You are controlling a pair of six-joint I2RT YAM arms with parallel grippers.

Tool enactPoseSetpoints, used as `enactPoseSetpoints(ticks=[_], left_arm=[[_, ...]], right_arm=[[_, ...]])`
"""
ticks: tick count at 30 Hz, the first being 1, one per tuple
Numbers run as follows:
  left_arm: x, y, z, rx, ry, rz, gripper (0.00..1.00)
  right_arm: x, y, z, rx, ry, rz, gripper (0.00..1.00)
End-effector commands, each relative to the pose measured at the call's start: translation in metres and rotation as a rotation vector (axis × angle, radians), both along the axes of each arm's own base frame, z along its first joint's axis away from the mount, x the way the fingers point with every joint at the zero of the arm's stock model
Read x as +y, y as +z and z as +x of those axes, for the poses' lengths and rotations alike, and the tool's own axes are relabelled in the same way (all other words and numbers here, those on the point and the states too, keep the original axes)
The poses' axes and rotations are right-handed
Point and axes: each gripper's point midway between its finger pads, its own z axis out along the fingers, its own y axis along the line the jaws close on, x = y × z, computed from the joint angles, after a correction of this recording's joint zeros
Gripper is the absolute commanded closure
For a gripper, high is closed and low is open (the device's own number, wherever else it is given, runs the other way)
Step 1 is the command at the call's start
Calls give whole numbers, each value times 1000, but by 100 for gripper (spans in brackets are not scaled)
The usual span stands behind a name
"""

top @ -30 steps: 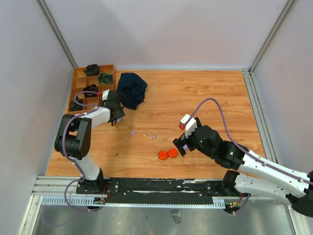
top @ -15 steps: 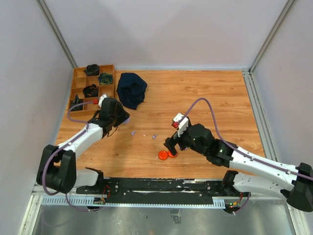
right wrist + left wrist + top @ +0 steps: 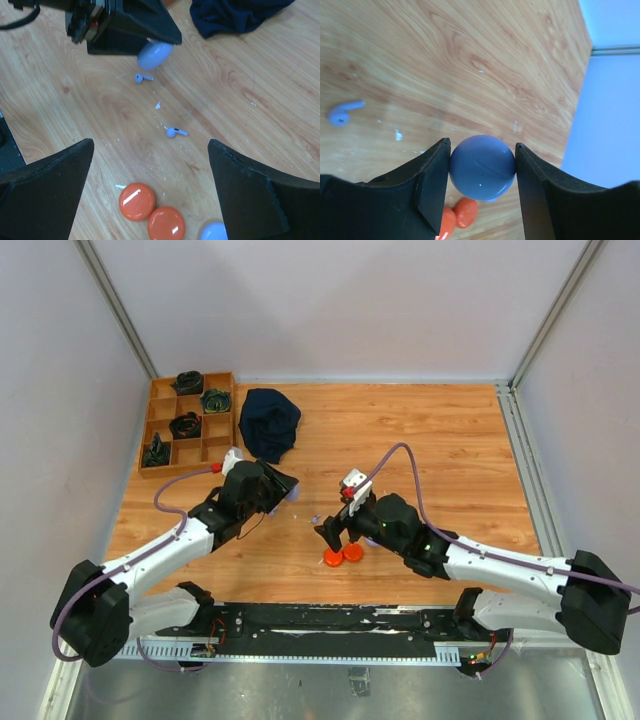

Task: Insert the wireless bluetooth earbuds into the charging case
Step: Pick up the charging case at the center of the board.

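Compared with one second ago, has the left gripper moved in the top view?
Yes. The left gripper has moved rightward and lower in the picture, away from the wooden compartment tray, which it was next to before.

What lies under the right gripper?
Two touching orange discs on the table, and a lavender disc mostly cut off by the wrist view's edge. The right gripper's fingers hide the table on both sides.

I've got left gripper (image 3: 283,486) clamped on lavender disc (image 3: 482,169) left of orange discs (image 3: 137,201), right gripper (image 3: 150,146) spread wide over them.
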Motion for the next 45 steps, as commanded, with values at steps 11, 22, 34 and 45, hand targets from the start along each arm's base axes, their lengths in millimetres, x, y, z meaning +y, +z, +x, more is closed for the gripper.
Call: enactPoseSetpoints(ticks=[11, 22, 34, 45], left_arm=[[-33, 38, -13, -93, 120, -233, 61], [-43, 49, -22, -134, 125, -251, 62], [-51, 52, -30, -145, 103, -268, 63], [-56, 56, -33, -161, 93, -258, 63]], right_arm=[[28, 21, 26, -33, -62, 191, 11], [36, 17, 37, -33, -94, 199, 27], [36, 26, 45, -34, -93, 242, 38], [37, 27, 49, -22, -96, 262, 42]])
